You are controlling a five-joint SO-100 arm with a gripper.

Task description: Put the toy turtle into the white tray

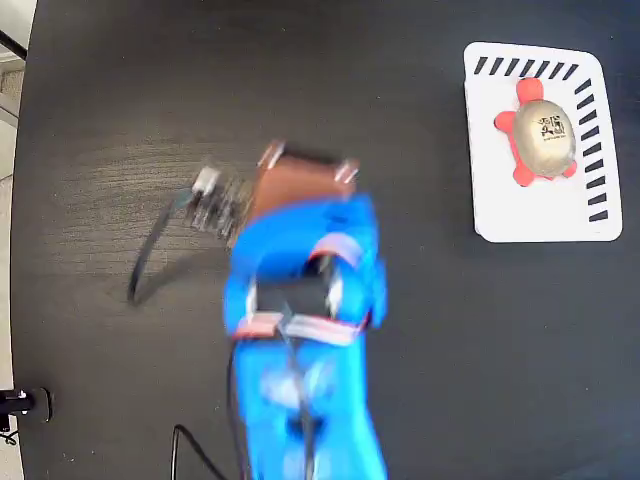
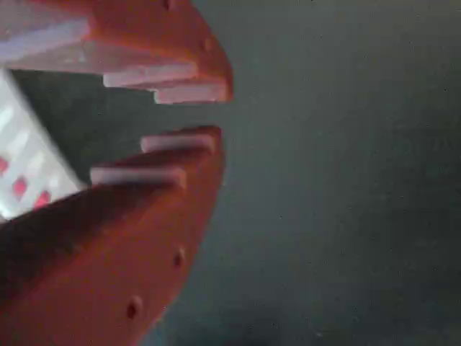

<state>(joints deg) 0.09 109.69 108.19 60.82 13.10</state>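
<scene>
The toy turtle (image 1: 543, 132), with a shiny domed shell bearing a black mark and red-orange head and feet, lies inside the white tray (image 1: 520, 215) at the upper right of the fixed view. The tray has dark slanted slots along its top and right edges. My gripper (image 1: 300, 178) is at the end of the blue arm (image 1: 305, 330) near the middle of the table, well to the left of the tray and apart from it. In the wrist view the orange fingers (image 2: 180, 155) stand slightly apart over the dark table, and the gripper (image 2: 222, 114) holds nothing.
A black cable (image 1: 148, 250) and a small connector board (image 1: 215, 200) hang off the arm's left side. The dark table (image 1: 120, 90) ends at the left, where a small black fitting (image 1: 22, 403) sits. A blurred white part (image 2: 29, 166) shows at the wrist view's left.
</scene>
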